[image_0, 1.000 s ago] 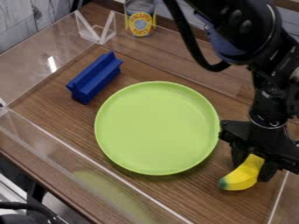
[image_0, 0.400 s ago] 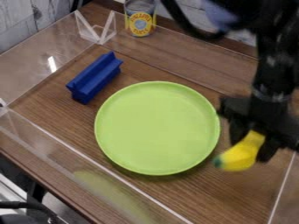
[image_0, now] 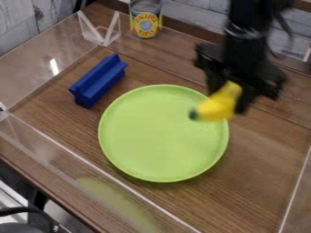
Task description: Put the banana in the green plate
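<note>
Lifted from the wooden table (image_0: pixel 145 64), the end effector (image_0: pixel 231 89) pinches the curved yellow banana (image_0: pixel 216 105) above the round, flat green plate (image_0: pixel 145 136).

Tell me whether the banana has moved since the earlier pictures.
Yes. The banana, held in the gripper, went up and left from beside the green plate to above its right rim.

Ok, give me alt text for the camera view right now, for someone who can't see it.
A black robot gripper, fingers shut on a yellow banana, holds it in the air over the right edge of a round lime-green plate on a wooden table. A blue block lies to the plate's upper left, and a can stands at the back.
</note>
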You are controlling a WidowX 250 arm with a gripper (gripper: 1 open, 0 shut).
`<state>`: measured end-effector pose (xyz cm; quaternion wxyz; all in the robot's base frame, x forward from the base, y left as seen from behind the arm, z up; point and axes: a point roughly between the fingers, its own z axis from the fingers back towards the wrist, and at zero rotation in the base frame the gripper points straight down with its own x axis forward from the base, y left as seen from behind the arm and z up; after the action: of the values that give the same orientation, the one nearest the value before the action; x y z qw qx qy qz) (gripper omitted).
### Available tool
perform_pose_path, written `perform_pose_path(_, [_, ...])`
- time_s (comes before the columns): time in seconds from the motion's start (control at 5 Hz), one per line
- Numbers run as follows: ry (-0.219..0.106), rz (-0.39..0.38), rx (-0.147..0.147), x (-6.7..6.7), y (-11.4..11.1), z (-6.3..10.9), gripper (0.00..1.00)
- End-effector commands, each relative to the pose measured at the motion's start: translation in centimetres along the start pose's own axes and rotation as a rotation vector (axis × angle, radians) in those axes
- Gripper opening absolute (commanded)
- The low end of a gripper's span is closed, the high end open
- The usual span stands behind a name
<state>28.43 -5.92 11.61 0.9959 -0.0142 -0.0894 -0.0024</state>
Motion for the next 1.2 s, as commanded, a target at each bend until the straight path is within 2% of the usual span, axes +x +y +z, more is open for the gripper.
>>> perform_pose_path(0.0, [-0.057,0.009,-0.003,0.2,2.5,1.7,0.00])
perform_pose_path(0.2, [-0.056,0.022,0.004,-0.8,2.7,1.5,0.00])
perform_pose_path(0.4, [-0.064,0.015,0.005,-1.4,1.9,1.6,0.00])
perform_pose_path(1.0, [-0.080,0.016,0.014,-1.5,0.7,1.0,0.00])
